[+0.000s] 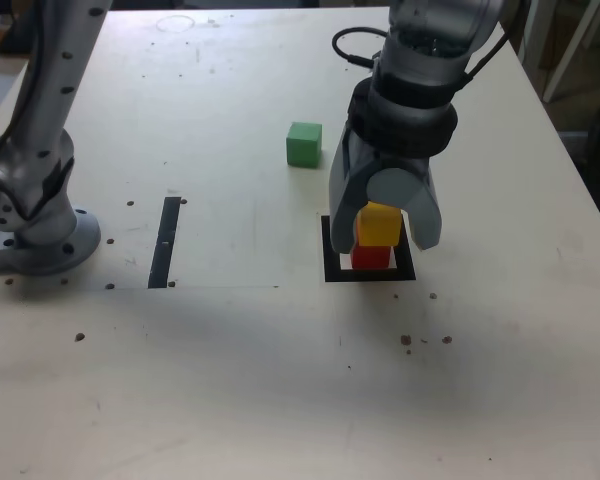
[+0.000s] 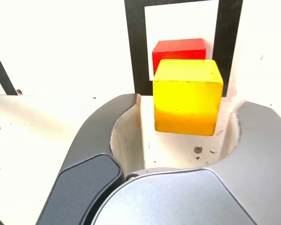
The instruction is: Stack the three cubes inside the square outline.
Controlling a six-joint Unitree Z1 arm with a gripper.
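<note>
Exterior view: pale wooden table, scuffed and dotted with small dark holes, filling nearly the whole picture; dim room clutter and pale frame legs past its far edge and far right corner. Bolted near the table's left edge, the grey arm base. Just beside it, toward the table's middle, one straight black tape strip. Counted: three cubes, one square outline, one gripper. Green cube alone on bare table, nearer the far edge, well apart from the others. Black square outline right of the table's middle, red cube inside it on the pale centre. Yellow cube directly on top of the red one. Gripper reaching down from the far edge, fingers spread either side of the yellow cube; touching or not, cannot tell here.

Wrist view: yellow cube between the grey fingers, jaws apart, a gap showing on each side. Red cube peeking out beneath it, within the black outline and its pale centre.
</note>
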